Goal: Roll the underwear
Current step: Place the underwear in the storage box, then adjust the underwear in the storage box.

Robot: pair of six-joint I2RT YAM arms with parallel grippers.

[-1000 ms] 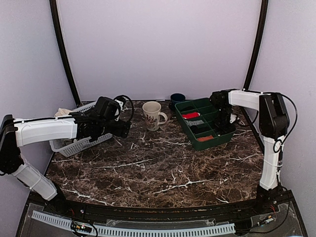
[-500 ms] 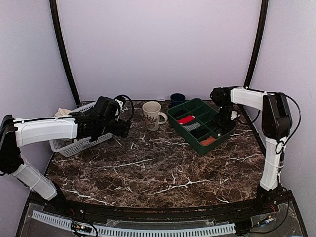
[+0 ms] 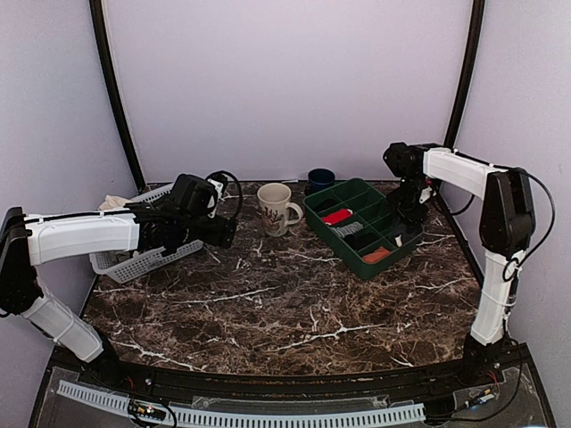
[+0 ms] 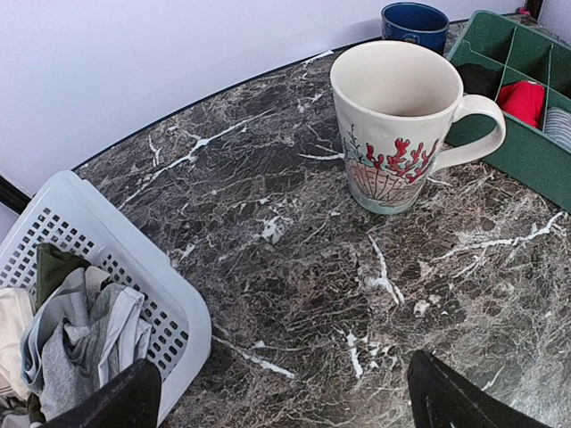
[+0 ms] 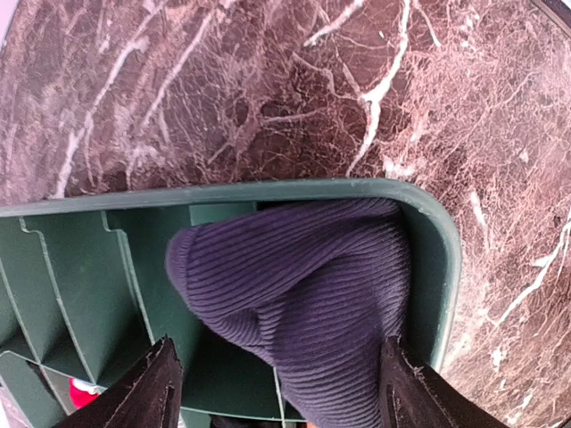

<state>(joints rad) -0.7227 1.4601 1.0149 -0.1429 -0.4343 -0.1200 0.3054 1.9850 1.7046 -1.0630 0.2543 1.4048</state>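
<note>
The underwear (image 5: pixel 303 294) is a rolled bundle of dark navy ribbed cloth, lying in the corner compartment of the green divided tray (image 5: pixel 268 190). My right gripper (image 5: pixel 278 374) hovers just above it, open, one finger on each side of the bundle without squeezing it. In the top view the right gripper (image 3: pixel 412 198) stands over the tray's far right corner (image 3: pixel 314 214) and hides the bundle. My left gripper (image 4: pixel 281 401) is open over bare marble between the basket and the mug, holding nothing.
A cream mug (image 3: pixel 275 208) with a red coral pattern stands left of the tray, a blue cup (image 3: pixel 321 176) behind it. The tray also holds red (image 3: pixel 338 216), striped (image 3: pixel 350 228) and orange (image 3: pixel 376 254) rolls. A white basket (image 3: pixel 143 254) of clothes sits at the far left.
My right gripper has opened and let go of the underwear, then risen slightly toward the back. The tray slid a little to the left. The left arm has not moved.
</note>
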